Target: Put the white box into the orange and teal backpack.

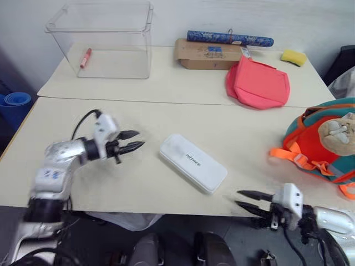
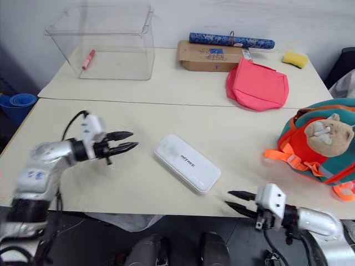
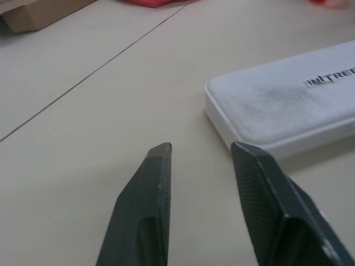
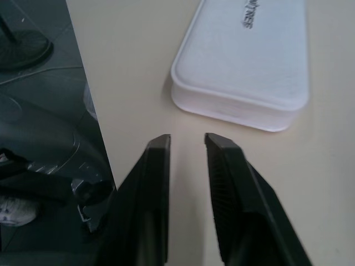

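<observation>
Down at the lower right the right gripper (image 1: 249, 200) hangs slightly parted and empty, the left gripper (image 1: 133, 141) likewise, so I'd square both on the white box's (image 1: 192, 163) ends before lifting toward the orange and teal backpack (image 1: 321, 145).

Head stereo pair: high, looking forward and down across the desk (image 1: 166, 88), both eyes sharing almost the same scene. Left wrist camera: low, close along the left claw (image 3: 197, 152), facing the white box (image 3: 288, 100). Right wrist camera: close over the desk's near edge, sharing that box's other end.
</observation>
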Tool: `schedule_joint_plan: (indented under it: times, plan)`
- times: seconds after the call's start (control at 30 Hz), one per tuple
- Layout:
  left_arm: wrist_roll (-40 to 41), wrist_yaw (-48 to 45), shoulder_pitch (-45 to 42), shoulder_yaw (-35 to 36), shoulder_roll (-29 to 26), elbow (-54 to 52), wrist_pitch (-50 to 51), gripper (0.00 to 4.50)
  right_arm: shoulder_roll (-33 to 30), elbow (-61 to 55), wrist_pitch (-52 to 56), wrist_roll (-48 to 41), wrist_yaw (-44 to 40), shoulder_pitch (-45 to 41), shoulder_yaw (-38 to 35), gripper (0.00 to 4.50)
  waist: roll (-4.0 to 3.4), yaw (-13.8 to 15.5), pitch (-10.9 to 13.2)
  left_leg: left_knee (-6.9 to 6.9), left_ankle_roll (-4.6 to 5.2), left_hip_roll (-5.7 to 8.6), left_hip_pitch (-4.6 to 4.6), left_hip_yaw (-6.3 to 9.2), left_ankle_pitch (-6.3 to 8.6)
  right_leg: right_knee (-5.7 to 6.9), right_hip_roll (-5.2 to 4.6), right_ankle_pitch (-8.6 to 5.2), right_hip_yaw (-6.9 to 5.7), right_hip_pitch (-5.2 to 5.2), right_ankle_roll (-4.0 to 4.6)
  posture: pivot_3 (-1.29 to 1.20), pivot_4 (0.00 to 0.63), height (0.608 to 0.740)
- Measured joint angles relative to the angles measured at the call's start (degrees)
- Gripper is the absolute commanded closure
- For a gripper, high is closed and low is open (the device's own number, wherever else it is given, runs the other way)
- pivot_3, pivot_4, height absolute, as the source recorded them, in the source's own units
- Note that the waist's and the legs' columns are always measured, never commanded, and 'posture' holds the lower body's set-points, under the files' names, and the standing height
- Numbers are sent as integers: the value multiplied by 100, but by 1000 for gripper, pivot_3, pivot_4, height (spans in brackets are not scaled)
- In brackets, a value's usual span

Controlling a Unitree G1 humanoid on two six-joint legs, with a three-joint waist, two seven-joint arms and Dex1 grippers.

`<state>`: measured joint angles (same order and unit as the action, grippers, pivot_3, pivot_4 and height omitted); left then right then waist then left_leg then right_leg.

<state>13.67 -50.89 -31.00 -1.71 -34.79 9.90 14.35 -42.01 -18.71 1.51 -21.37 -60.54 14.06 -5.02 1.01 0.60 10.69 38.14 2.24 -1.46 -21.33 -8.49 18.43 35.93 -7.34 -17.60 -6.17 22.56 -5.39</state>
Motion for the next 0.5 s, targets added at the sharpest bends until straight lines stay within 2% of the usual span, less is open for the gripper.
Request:
schedule_joint_plan:
  times: [0.07,0.1,0.27,0.5]
  plan:
    - [-287,77,-306,-230,236,615,-287,4368,1,54,57,231,80,-242,224,4500,0,-22,0,4,1,-5,-2,-4,-1,-1,7,0,-9,2,0,0,150,740]
    - [-410,102,-418,-332,329,872,-442,4456,4,94,84,328,122,-337,300,4500,1,-32,0,7,3,-5,-4,-4,-3,0,8,0,-16,3,0,0,150,740]
    - [-725,39,-651,-530,679,1776,-1144,4456,138,281,127,639,441,-758,484,4500,3,-58,1,17,11,-3,-11,-5,-8,1,0,1,-25,4,-2,0,150,740]
    - [-680,-142,-454,-461,841,1466,-1094,4456,216,553,115,745,631,-1158,467,4500,3,-61,1,22,12,-4,-14,4,-8,3,-3,1,-13,2,-3,0,150,740]
